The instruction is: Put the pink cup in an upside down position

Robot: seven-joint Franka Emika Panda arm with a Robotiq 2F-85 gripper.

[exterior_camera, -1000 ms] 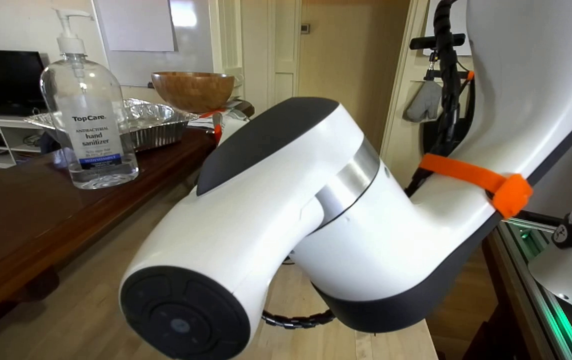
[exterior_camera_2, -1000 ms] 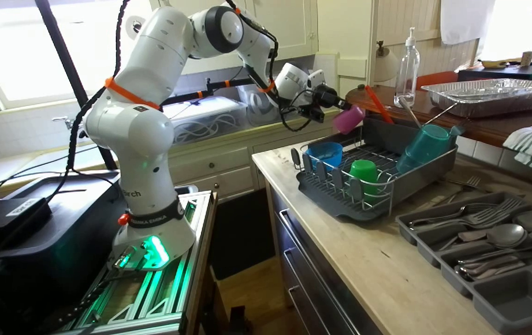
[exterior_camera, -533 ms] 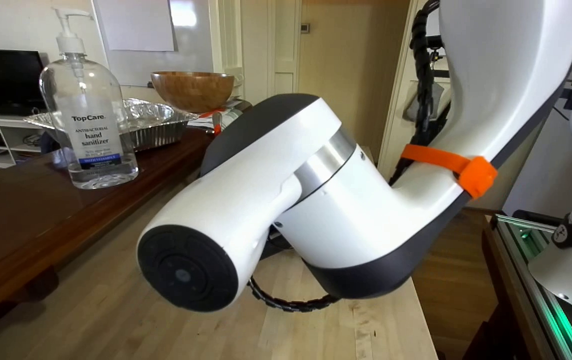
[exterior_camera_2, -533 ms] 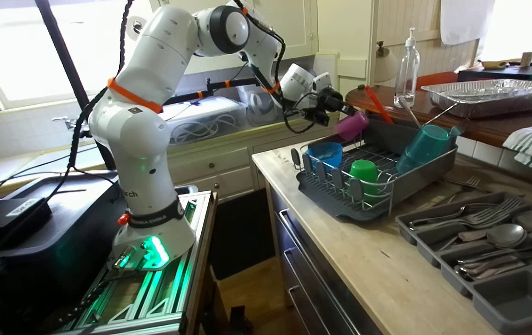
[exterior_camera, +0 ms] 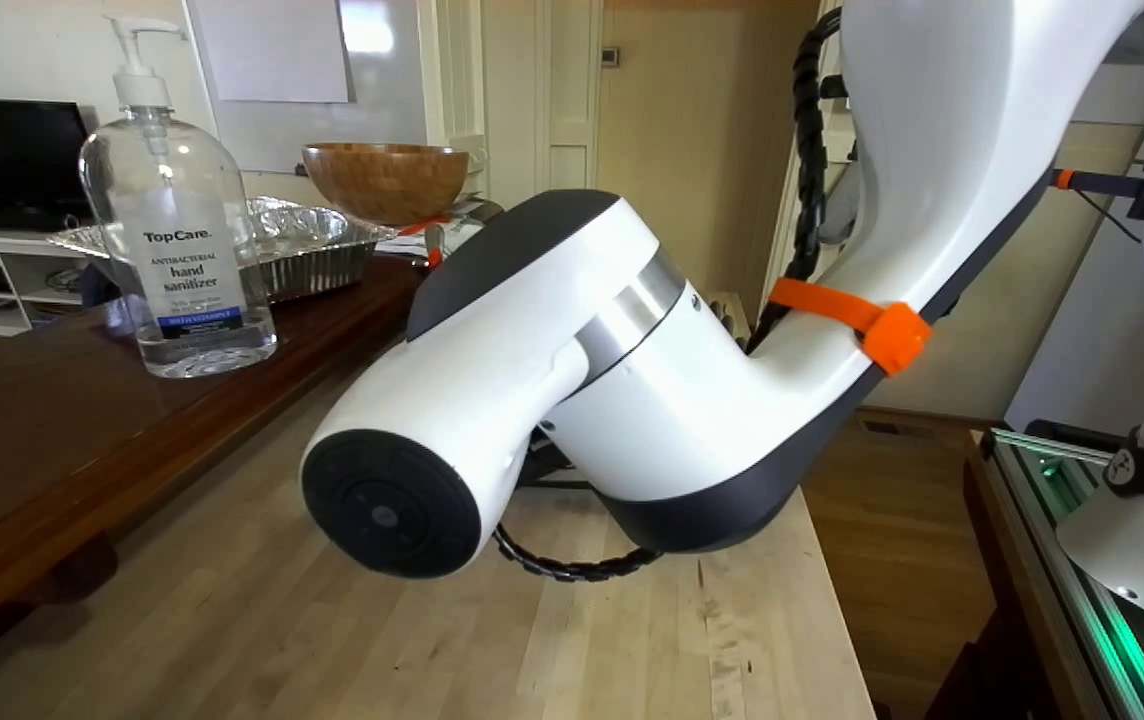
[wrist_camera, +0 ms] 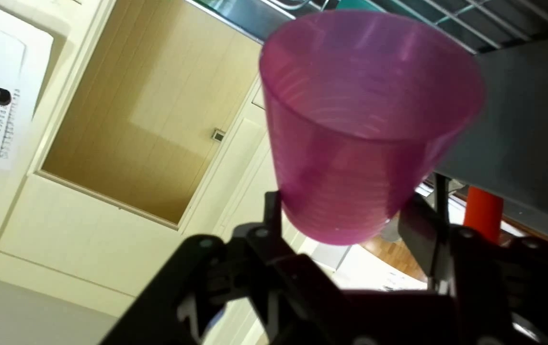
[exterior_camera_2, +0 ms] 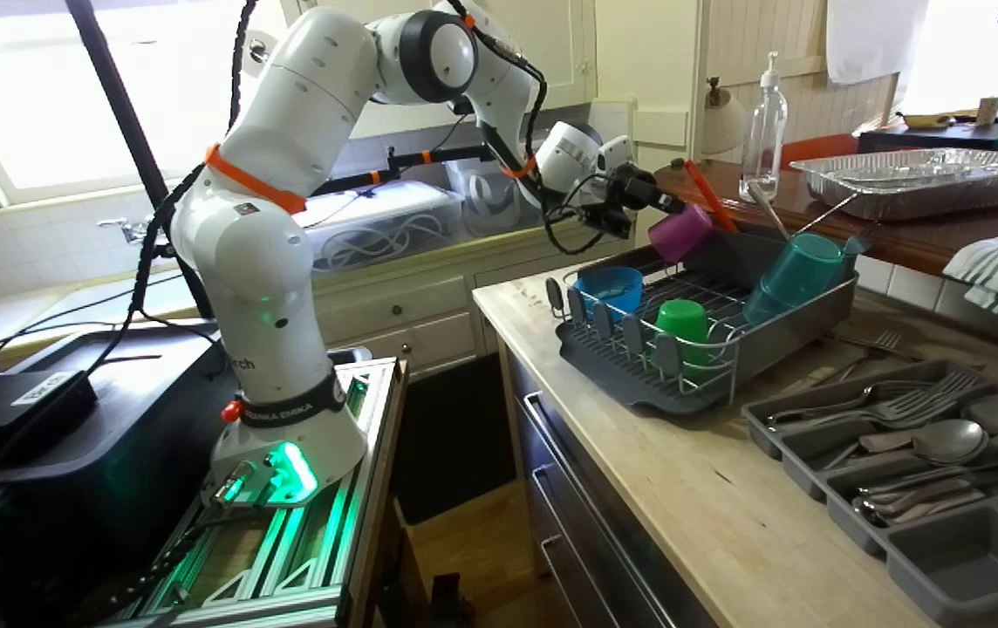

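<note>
The pink cup is held tilted in the air above the back part of the dish rack in an exterior view. My gripper is shut on the cup. In the wrist view the two fingers of the gripper press on opposite sides of the pink cup near its narrow base. The cup's open rim points away from the gripper and its inside shows. In the exterior view from behind the arm, the cup and the gripper are hidden.
The rack holds a blue cup, a green cup and a teal cup. A red handle rises by the rack's rear wall. A cutlery tray stands on the counter. A sanitizer bottle and foil pan stand behind.
The arm has moved the held pink cup to the right in an exterior view, farther over the back of the rack. The cup stays in the gripper. The other cups have not moved.
</note>
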